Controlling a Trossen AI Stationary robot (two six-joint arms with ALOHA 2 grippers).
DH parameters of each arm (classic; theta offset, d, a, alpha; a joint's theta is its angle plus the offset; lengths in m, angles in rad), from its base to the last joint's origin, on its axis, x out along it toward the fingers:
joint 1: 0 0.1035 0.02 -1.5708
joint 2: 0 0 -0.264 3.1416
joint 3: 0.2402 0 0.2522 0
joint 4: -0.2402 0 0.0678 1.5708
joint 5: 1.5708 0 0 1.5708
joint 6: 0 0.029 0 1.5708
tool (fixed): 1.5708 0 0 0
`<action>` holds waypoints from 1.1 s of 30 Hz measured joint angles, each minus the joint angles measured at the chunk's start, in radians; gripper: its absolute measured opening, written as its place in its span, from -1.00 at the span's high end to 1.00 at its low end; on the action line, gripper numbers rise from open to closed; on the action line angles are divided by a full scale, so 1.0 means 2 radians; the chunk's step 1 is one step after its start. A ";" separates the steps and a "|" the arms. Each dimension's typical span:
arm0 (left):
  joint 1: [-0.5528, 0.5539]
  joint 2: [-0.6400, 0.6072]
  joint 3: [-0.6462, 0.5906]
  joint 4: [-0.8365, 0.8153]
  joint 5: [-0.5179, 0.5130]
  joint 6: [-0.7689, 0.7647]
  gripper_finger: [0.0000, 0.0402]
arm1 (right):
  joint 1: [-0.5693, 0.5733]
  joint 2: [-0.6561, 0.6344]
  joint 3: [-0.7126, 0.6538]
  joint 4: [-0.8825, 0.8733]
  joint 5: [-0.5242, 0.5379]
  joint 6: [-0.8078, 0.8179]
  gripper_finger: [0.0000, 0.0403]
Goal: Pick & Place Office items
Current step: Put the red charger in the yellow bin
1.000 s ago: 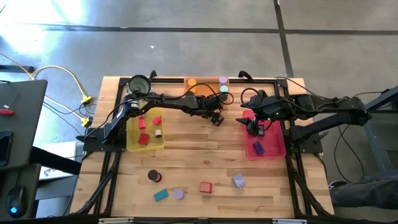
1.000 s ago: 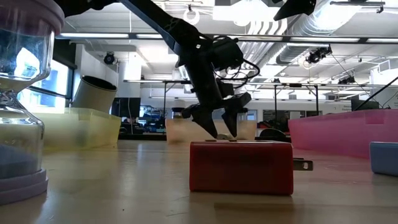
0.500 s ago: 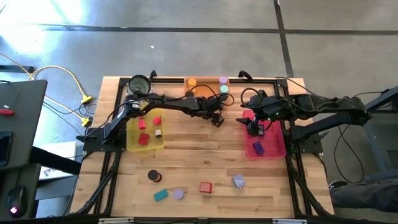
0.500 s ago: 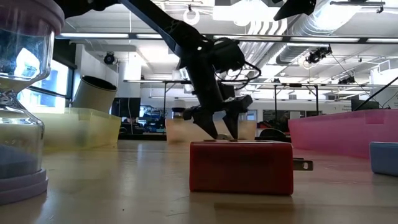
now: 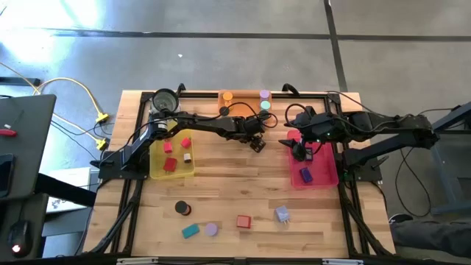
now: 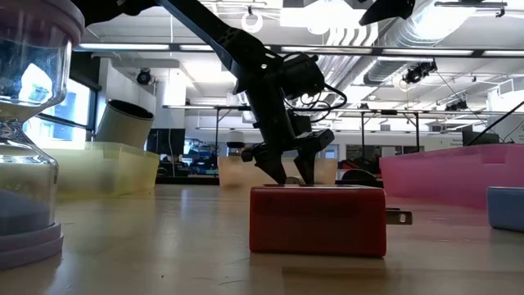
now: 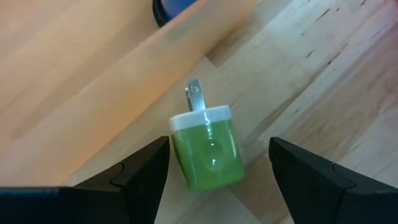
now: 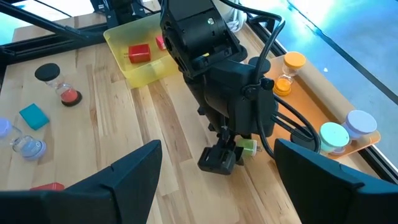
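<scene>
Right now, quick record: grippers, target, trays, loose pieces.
left gripper: open, fingers either side of the green plug, not yet closed on it
green plug: lying on the table by the orange tray's wall, prong toward the tray
right gripper: open, empty, over the pink tray
orange tray: far edge; holds orange, lavender and teal-topped pieces
yellow tray: red blocks inside
pink tray: a dark-blue block inside
loose pieces: near edge; black-topped cylinder, teal block, red block
</scene>
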 joint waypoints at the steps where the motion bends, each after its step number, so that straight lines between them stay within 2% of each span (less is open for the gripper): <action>1: 0.000 0.000 0.000 0.000 0.000 0.000 -0.30 | 0.000 0.000 0.000 0.000 0.000 0.000 -0.49; 6: 0.001 0.000 0.000 0.000 0.000 0.000 -0.12 | 0.000 0.000 0.000 0.003 0.000 0.000 -0.49; 16: 0.002 0.000 0.000 -0.004 0.002 -0.001 0.39 | 0.000 0.000 0.000 0.003 0.000 0.000 -0.49; 25: -0.012 -0.014 0.000 -0.061 0.016 -0.001 0.39 | 0.000 0.000 0.000 0.003 0.000 0.000 -0.49; 27: -0.020 -0.026 -0.002 -0.086 0.024 -0.001 0.39 | 0.000 0.000 0.000 0.003 0.000 0.000 -0.49; 33: -0.061 -0.080 -0.001 -0.136 0.006 0.013 0.39 | 0.000 0.000 0.000 0.004 0.000 0.000 -0.49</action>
